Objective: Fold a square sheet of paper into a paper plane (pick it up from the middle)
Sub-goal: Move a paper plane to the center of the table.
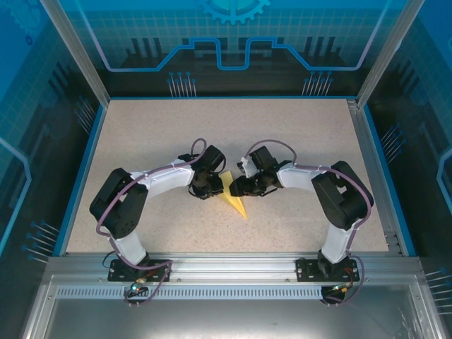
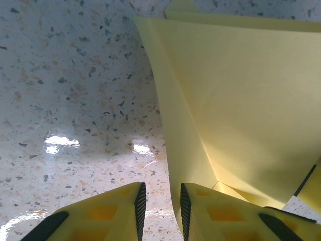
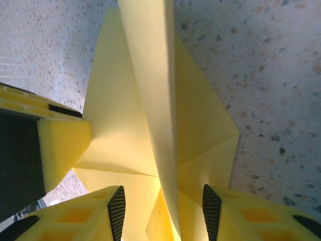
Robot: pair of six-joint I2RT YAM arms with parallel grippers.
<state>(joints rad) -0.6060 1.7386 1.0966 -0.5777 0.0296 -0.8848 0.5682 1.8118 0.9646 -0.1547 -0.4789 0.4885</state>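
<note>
The right pincer point(image 3: 164, 193) gapes astride the paper point(image 3: 145, 75) ridge, seemingly to crease it; the left pincer point(image 2: 163, 196), narrowly parted, braces a flap.

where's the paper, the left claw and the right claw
paper point(image 1: 235, 200), top view, its visible middle
left claw point(image 2: 161, 197), left wrist view, midway between its fingertips
right claw point(image 3: 163, 202), right wrist view, midway between its fingertips

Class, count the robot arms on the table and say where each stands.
2. The left black-and-white robot arm stands near left; the right black-and-white robot arm stands near right.
</note>
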